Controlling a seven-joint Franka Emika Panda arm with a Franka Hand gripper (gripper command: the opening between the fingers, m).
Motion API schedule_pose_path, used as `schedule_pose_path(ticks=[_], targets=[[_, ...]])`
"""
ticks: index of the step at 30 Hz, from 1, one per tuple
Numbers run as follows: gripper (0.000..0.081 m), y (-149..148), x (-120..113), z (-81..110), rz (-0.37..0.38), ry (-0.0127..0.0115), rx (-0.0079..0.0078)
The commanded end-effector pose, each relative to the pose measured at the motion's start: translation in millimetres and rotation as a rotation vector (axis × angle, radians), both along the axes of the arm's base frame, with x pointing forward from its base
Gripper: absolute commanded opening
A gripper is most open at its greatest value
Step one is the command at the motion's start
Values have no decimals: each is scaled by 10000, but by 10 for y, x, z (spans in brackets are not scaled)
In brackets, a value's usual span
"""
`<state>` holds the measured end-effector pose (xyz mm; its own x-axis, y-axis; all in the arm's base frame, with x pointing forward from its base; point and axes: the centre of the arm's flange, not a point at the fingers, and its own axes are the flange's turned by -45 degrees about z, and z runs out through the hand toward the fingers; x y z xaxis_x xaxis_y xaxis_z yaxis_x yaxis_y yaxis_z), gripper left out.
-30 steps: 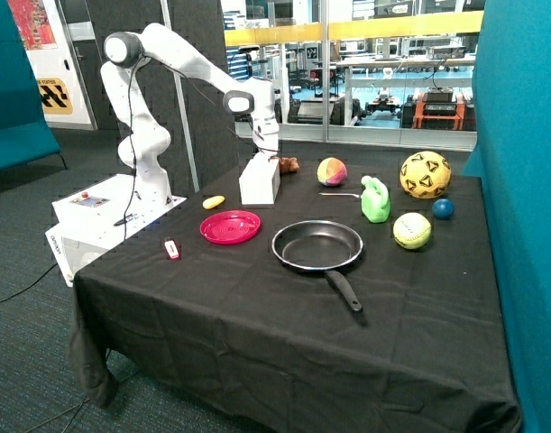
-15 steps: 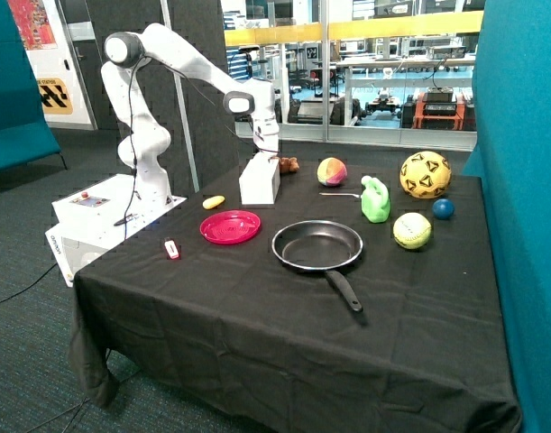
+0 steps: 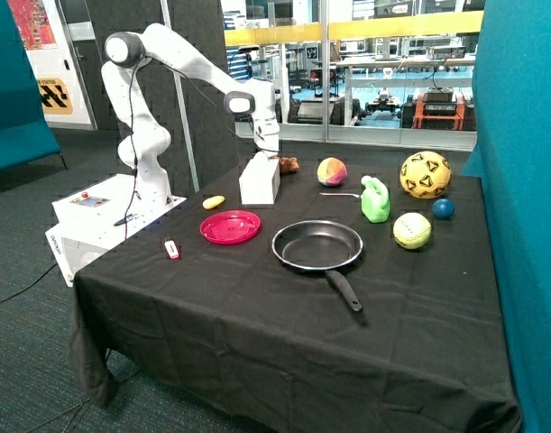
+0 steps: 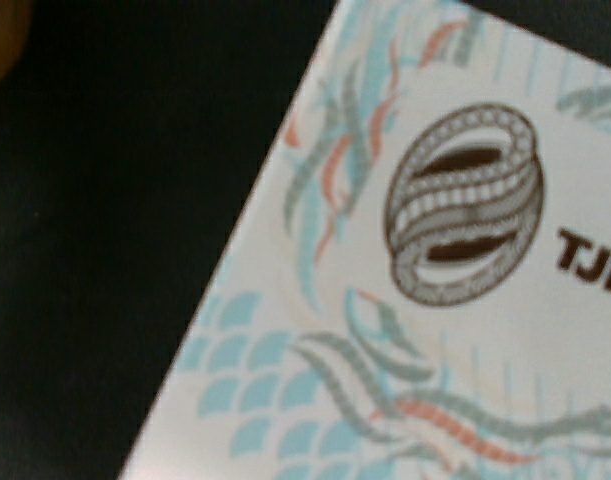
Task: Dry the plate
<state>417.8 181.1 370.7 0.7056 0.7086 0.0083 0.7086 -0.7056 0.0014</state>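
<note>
Even, bright indoor light leaves the black tablecloth almost shadowless in the outside view, while the wrist view shows a printed white box blurred, too close for focus.

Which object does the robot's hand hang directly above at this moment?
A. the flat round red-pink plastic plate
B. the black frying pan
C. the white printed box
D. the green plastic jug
C: in the outside view the hand hangs over the white printed box, and the wrist view is filled by that box's printed top, not the flat round red-pink plastic plate.
</note>
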Motion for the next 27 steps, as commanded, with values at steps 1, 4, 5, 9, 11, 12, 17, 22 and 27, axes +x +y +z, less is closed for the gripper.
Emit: schedule_pose_path(ticks=[1, 4, 5, 9, 11, 12, 17, 22, 27], targets=[[0, -2, 13, 50, -55, 69, -48], [0, -8, -4, 64, -81, 69, -48], [0, -11, -10, 71, -91, 69, -48], [0, -26, -24, 101, -116, 69, -48], [0, -40, -24, 124, -144, 69, -48], [0, -51, -20, 142, -174, 69, -48], [0, -98, 6, 235, -240, 69, -48], [0, -124, 23, 361, -241, 69, -48], [0, -134, 25, 465, -200, 69, -48]])
